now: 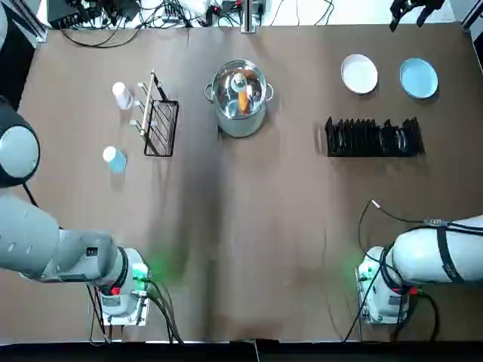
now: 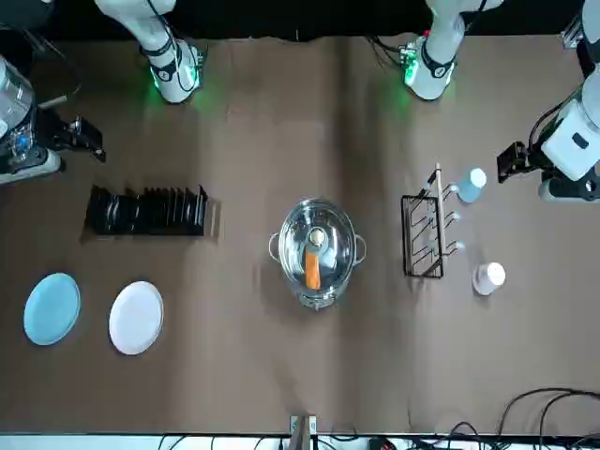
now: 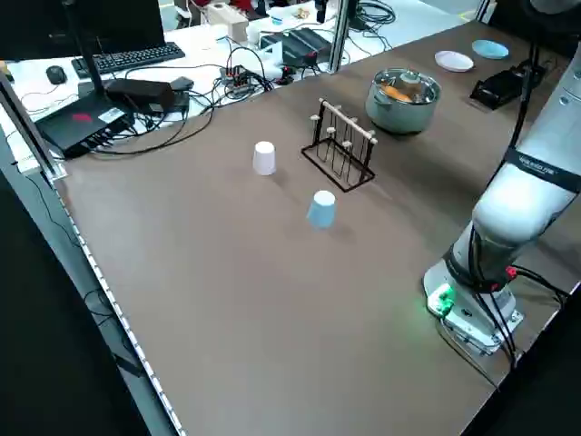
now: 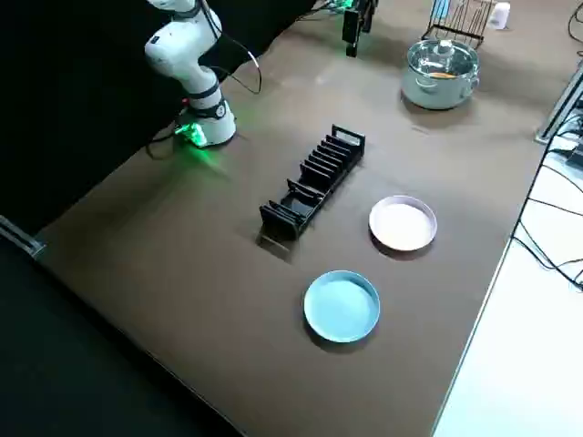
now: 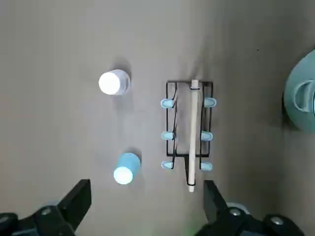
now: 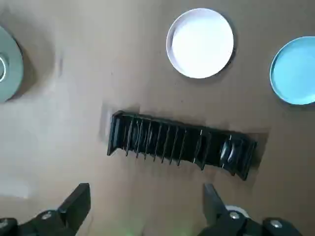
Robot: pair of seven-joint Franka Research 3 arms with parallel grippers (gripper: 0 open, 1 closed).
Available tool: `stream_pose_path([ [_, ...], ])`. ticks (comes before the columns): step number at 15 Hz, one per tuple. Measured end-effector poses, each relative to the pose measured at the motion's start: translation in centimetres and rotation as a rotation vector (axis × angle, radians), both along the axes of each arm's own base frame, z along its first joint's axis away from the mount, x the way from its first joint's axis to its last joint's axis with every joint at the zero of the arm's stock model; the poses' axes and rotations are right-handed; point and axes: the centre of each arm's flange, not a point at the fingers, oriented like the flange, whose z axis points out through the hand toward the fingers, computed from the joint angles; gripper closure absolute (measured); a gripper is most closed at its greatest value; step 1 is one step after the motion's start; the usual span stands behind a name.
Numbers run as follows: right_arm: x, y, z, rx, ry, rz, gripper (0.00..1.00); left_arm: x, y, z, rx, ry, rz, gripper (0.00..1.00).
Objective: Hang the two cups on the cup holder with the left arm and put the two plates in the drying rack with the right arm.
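Observation:
A white cup point(image 1: 121, 94) and a light blue cup point(image 1: 115, 158) stand upside down on the table's left side, just left of the black wire cup holder point(image 1: 158, 121) with its wooden bar. At the far right lie a white plate point(image 1: 359, 74) and a light blue plate point(image 1: 418, 78), flat, just beyond the long black drying rack point(image 1: 372, 137). My left gripper point(image 5: 146, 206) hangs open high above the cups and holder. My right gripper point(image 6: 145, 206) hangs open high above the rack and plates. Neither holds anything.
A steel pot point(image 1: 240, 96) with an orange item inside stands at the middle back, between holder and rack. Cables point(image 1: 113, 23) lie beyond the far edge. Both arm bases point(image 1: 124, 290) sit at the near edge.

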Motion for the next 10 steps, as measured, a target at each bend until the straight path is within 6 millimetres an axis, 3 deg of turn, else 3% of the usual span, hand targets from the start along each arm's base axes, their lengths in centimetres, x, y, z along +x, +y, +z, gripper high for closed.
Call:
stream_pose_path([
  [5,0.1,0.0,0.1,0.000,-0.007,-0.001,0.00,0.0,0.0,0.0,0.000,0.001,-0.001,0.00],
  [10,0.1,0.0,0.0,0.000,-0.006,0.000,0.00,0.6,0.6,-1.5,0.000,0.028,0.017,0.00],
])
